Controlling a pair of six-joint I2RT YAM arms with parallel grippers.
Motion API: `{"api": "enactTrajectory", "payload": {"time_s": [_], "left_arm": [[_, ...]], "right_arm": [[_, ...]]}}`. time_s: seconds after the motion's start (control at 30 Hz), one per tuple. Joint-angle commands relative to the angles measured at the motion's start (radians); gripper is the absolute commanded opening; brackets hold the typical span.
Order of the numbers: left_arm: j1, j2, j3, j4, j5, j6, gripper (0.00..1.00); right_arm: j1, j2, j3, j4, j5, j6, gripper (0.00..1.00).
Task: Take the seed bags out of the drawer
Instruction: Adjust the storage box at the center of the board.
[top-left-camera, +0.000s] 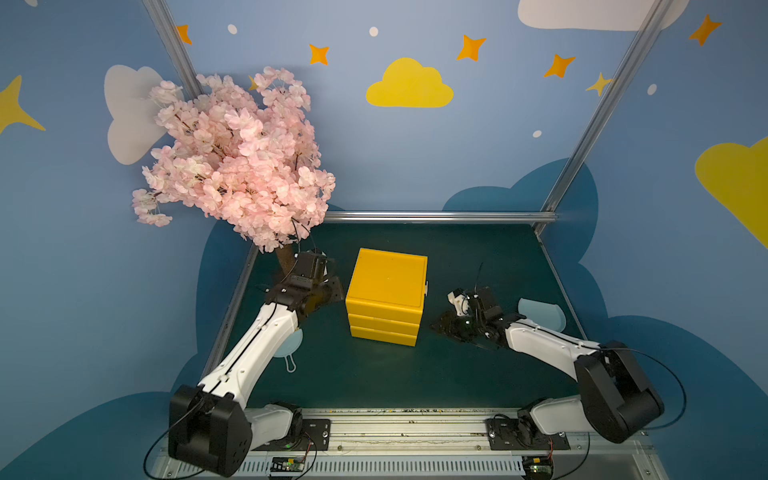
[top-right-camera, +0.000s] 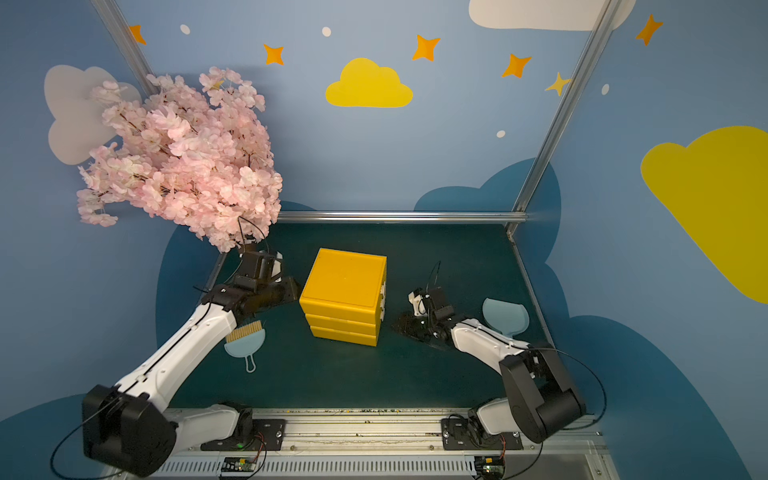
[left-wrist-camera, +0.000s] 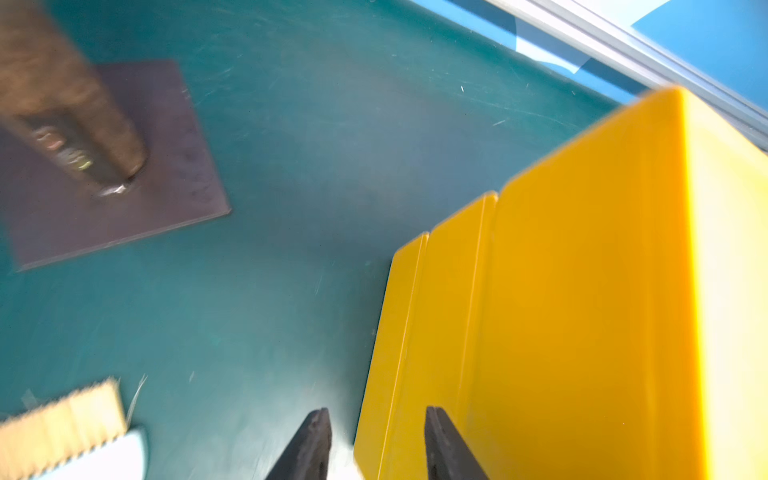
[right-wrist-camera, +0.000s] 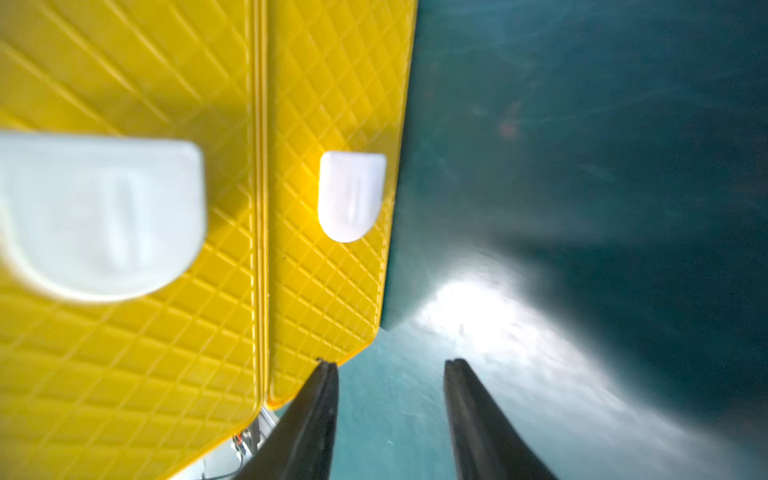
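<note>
Dark green tabletop runs back from the arm rail to blue walls painted with clouds and stars. Nearest, a pale blue brush with tan bristles lies partly under the left arm, and a pale blue scoop lies on the far side of the right arm. The left gripper, fingers parted on nothing, sits at the left side of the yellow cabinet; whether it touches cannot be told. The right gripper, fingers likewise spread and empty, hangs low before the drawer fronts, near the lowest white tab handle. All three drawers are shut; the top drawer sits flush, so the seed bags are hidden. Behind the left gripper stands a pink blossom tree on a dark base plate.
</note>
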Motion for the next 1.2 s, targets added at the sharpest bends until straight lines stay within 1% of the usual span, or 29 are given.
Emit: {"api": "enactTrajectory", "payload": {"time_s": [0.0,0.1,0.17,0.27,0.37,0.43,0.57,0.73,0.93,1.03,1.17], "left_arm": [[-0.003,-0.108,-0.052,-0.08,-0.008,-0.028,0.43],[-0.033,-0.203,-0.072,-0.134,0.017,-0.054,0.43],[-0.087,-0.257,-0.067,-0.165,0.014,-0.071,0.44],[-0.171,-0.308,-0.028,-0.21,0.003,-0.101,0.46],[-0.246,-0.31,0.038,-0.235,-0.017,-0.112,0.48],[-0.28,-0.274,0.091,-0.25,-0.017,-0.099,0.5],[-0.303,-0.145,0.204,-0.266,0.008,-0.038,0.53],[-0.306,0.035,0.37,-0.284,0.007,0.063,0.55],[-0.305,0.234,0.569,-0.365,-0.024,0.159,0.56],[-0.305,0.293,0.627,-0.377,-0.035,0.185,0.57],[-0.303,0.359,0.675,-0.394,-0.043,0.204,0.58]], "right_arm": [[-0.032,-0.1,-0.015,-0.093,0.003,-0.045,0.58],[-0.072,-0.192,-0.024,-0.125,-0.01,-0.036,0.66],[-0.093,-0.255,-0.042,-0.103,-0.026,0.018,0.72],[-0.118,-0.351,-0.089,0.006,-0.076,0.107,0.82],[-0.13,-0.42,-0.118,0.109,-0.109,0.191,0.87],[-0.13,-0.44,-0.125,0.175,-0.126,0.234,0.89],[-0.13,-0.412,-0.096,0.238,-0.167,0.298,0.89],[-0.13,-0.323,-0.064,0.35,-0.207,0.383,0.86],[-0.128,-0.203,-0.018,0.48,-0.235,0.46,0.83],[-0.126,-0.142,0.006,0.537,-0.252,0.49,0.81],[-0.116,-0.065,0.038,0.586,-0.299,0.496,0.77]]}}
